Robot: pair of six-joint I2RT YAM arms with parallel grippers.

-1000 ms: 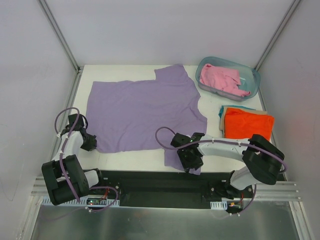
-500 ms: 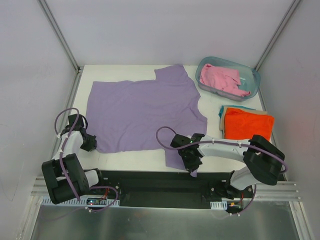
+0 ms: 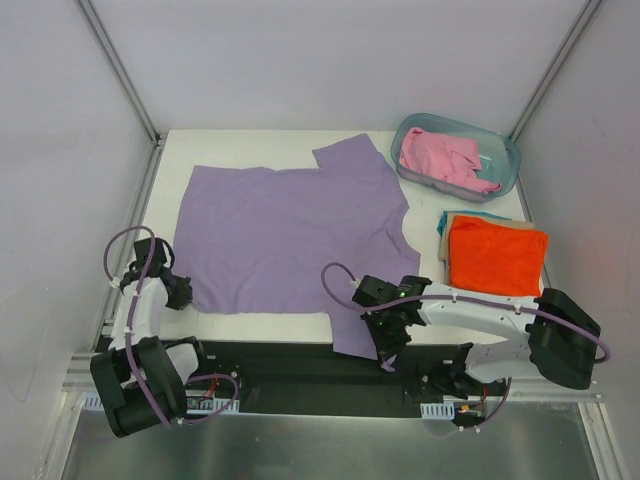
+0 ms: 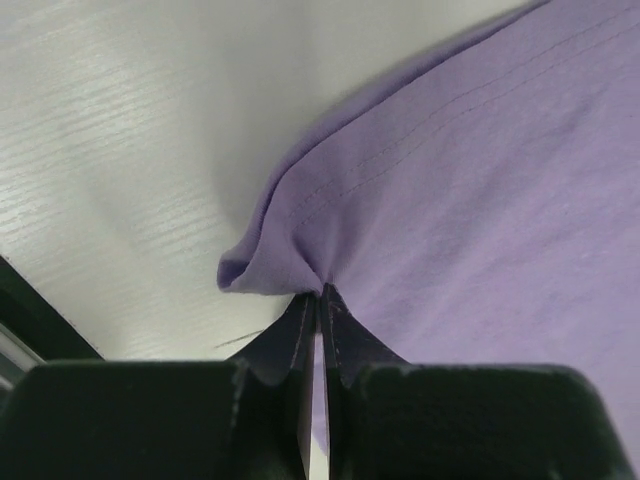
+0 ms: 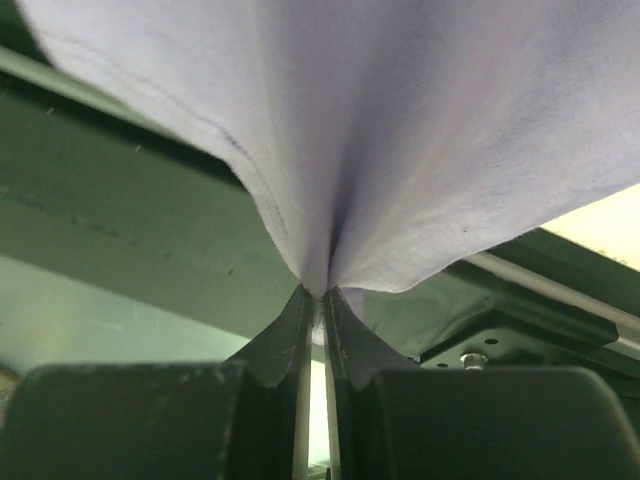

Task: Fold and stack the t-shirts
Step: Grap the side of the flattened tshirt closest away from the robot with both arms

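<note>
Since a second ago: both arms have drawn back toward the bottom of the frame, and the lavender-purple cloth t-shirt has slid with them. Its lower hem now sits close to the table's near edge. The lower sleeve, which lay flat at lower centre, now hangs over that edge.

Left gripper, lower left of the top view: fingers pressed together on the shirt's hem corner. The left wrist view shows the left gripper with cloth puckered into the closed tips.

Right gripper, lower centre: also clamped, pinching the sleeve. In the right wrist view, fabric drapes down from above into the tips of the right gripper, with the dark frame rail behind.

Shirt lies spread across the middle of the white table, mostly flat, upper sleeve pointing toward the top.

Right side: bright orange folded t-shirt rests on a beige and a teal t-shirt, only slivers of which show. Crumpled pink t-shirt sits in the translucent blue-green plastic tub, upper right.

Judgement: three shirts look done. The pull seems meant to straighten and position the lavender shirt. With both pinches set, the first fold looks ready to start. Pink shirt not yet handled.
</note>
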